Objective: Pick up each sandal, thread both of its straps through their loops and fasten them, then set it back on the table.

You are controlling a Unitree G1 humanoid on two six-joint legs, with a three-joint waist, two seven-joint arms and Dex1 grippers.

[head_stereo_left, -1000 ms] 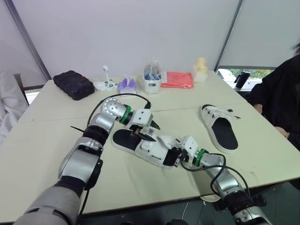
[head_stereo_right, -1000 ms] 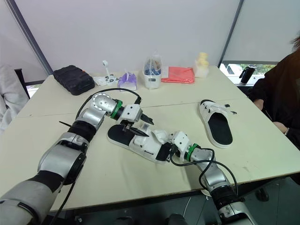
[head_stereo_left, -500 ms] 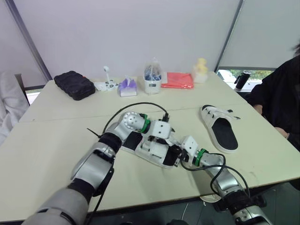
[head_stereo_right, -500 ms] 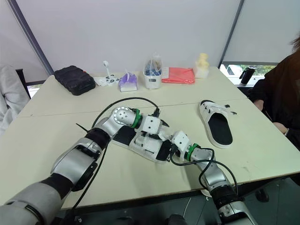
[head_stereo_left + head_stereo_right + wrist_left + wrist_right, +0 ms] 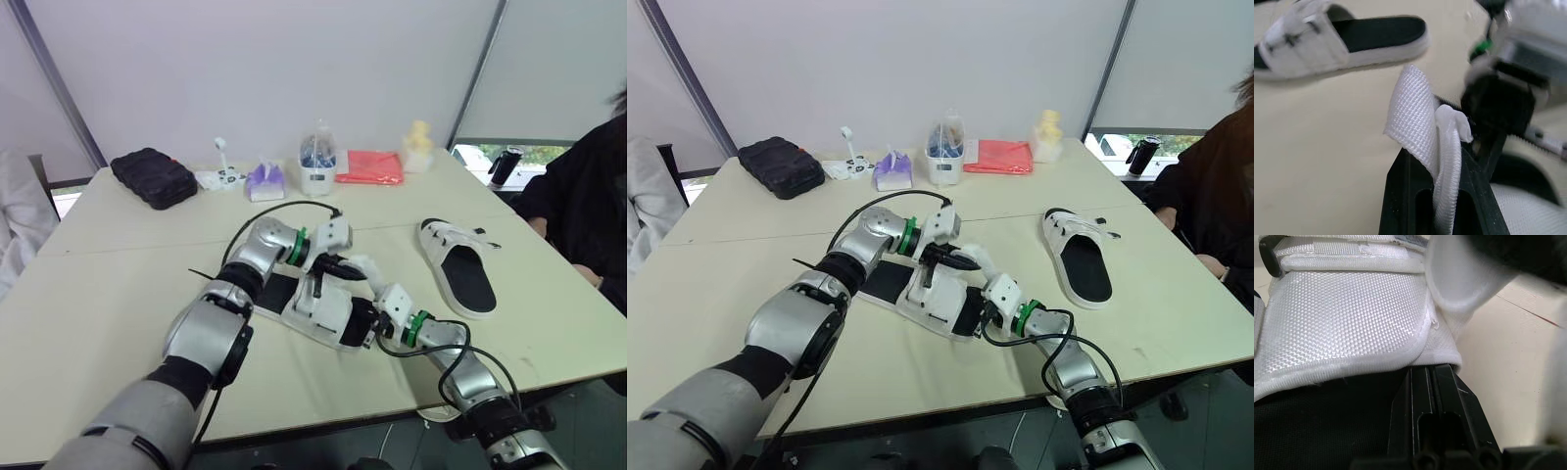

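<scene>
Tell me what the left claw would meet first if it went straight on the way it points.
The left claw is shut on the strap, so that comes first. Beyond it the line seems to cross bare table toward the far sandal; depth is unclear.

One cream counter (image 5: 88, 313); two white fabric sandals with black footbeds (image 5: 328, 313) (image 5: 468, 282), one central, one at 3 o'clock; two black two-fingered claws, left (image 5: 338, 266) and right (image 5: 364, 328); around 12 o'clock, one black quilted case (image 5: 154, 176), one white stalked gadget (image 5: 222, 176), one purple tissue packet (image 5: 265, 181), one clear plastic jar (image 5: 318, 162), one flat red pouch (image 5: 370, 166), one pale yellow figurine (image 5: 419, 147); one black flask (image 5: 505, 166) at 2 o'clock; one person in black (image 5: 588, 206) at 3 o'clock.
</scene>
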